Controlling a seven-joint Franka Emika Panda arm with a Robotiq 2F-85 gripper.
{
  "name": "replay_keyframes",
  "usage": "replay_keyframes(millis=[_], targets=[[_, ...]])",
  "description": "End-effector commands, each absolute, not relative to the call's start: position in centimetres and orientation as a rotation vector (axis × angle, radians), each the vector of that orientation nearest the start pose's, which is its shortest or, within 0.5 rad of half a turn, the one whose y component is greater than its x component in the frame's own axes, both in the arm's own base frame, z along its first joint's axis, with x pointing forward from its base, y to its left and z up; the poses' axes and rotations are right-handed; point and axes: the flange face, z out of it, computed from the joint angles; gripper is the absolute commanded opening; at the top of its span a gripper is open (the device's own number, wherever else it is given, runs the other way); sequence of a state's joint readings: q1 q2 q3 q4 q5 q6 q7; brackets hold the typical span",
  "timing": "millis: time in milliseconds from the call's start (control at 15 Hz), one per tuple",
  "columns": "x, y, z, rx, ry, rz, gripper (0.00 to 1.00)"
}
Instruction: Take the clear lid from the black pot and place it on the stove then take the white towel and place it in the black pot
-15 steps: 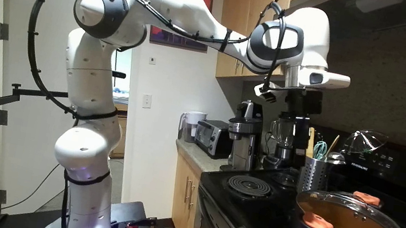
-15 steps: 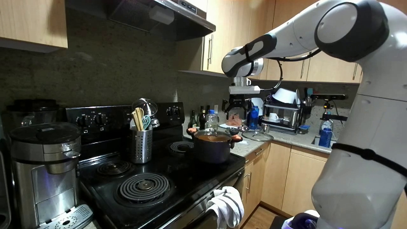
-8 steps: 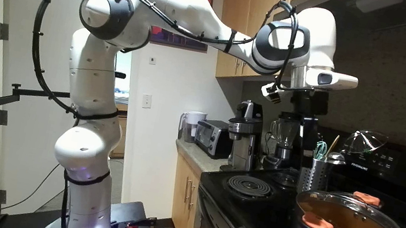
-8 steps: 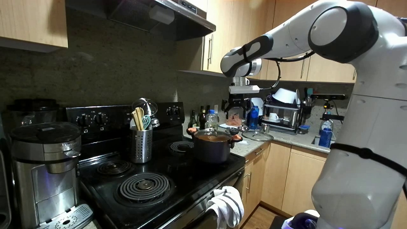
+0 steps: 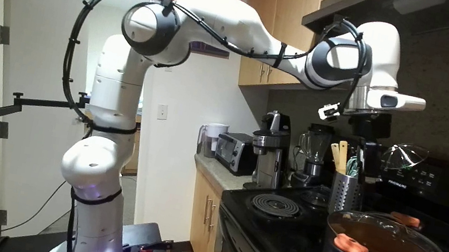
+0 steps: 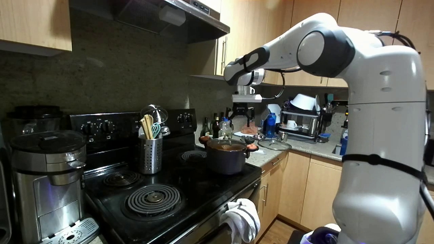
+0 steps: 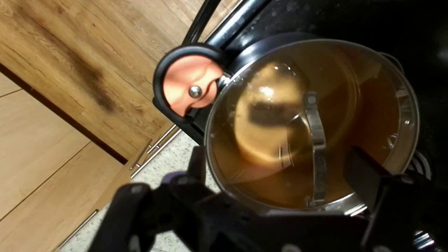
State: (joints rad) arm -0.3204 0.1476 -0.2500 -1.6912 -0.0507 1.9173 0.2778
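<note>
Clear lid (image 7: 295,120), seated on the black pot (image 6: 226,161), edge against the pot's rim, arched handle (image 7: 319,161) uppermost. Above, clear of the glass, end effector (image 7: 278,155) with fingers spread apart; in the wrist view, handle between them, with room on either side. Below, stove (image 6: 200,184), with pot near its front edge and flat black surface between pot and front coil burner (image 6: 155,197). Beyond that edge, white towel (image 6: 241,218) hanging down the stove's front. Higher up, range hood (image 6: 200,30) jutting out.
</note>
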Motion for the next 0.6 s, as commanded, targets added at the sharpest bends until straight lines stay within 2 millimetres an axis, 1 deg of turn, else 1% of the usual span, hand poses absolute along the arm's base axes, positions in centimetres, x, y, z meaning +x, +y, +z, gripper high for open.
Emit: replay_keyframes(millis=[0, 267, 533], targets=[[56.3, -33.4, 50.1, -2.968, 1.297, -0.078, 1.00], [59.3, -32.9, 48.1, -3.012, 1.254, -0.037, 1.00], [61.0, -32.6, 46.4, -3.017, 1.215, -0.004, 1.00]])
